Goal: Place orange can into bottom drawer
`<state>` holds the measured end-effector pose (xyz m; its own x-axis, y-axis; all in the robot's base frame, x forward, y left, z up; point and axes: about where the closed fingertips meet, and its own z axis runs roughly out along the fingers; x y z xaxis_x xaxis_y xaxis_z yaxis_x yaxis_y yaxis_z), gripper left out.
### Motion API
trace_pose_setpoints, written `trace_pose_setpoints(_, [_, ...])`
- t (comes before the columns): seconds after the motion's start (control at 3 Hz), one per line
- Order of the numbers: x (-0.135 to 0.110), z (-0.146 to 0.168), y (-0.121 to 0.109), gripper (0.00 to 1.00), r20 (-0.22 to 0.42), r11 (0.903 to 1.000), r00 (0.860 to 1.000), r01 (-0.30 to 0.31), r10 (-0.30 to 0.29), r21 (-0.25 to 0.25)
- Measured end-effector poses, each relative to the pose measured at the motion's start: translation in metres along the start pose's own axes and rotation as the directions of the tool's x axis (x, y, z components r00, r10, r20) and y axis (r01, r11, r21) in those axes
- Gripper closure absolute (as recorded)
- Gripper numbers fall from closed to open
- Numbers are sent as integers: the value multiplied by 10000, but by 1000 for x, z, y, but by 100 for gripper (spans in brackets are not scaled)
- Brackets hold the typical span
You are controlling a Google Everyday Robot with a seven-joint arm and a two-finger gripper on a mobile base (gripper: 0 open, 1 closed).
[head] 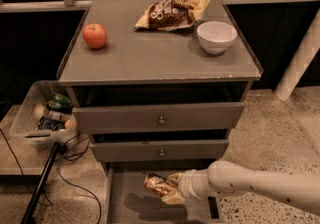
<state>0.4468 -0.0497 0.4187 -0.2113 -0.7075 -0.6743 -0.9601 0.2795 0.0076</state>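
Note:
The orange can (155, 184), shiny gold-orange and brown, lies on its side in my gripper (167, 191), which is shut on it. The gripper reaches in from the right on a pale arm and holds the can just above the floor of the bottom drawer (135, 207). That drawer is pulled out, a shallow grey tray with the can's shadow on its floor. The gripper's fingers (174, 195) wrap the can's right end.
Two upper drawers with small knobs (161, 120) are partly pulled out above. On the cabinet top sit an apple (94, 35), a snack bag (172, 11) and a white bowl (216, 37). A clear bin (45, 115) and cables lie left on the floor.

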Motion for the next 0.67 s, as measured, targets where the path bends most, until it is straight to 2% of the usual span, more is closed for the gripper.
trace_pose_setpoints(0.33, [31, 28, -18, 100, 159, 9942, 9998, -138, 122, 1068])
trace_pose_setpoints(0.67, [58, 49, -45, 100, 301, 9802, 9993, -256, 201, 1964])
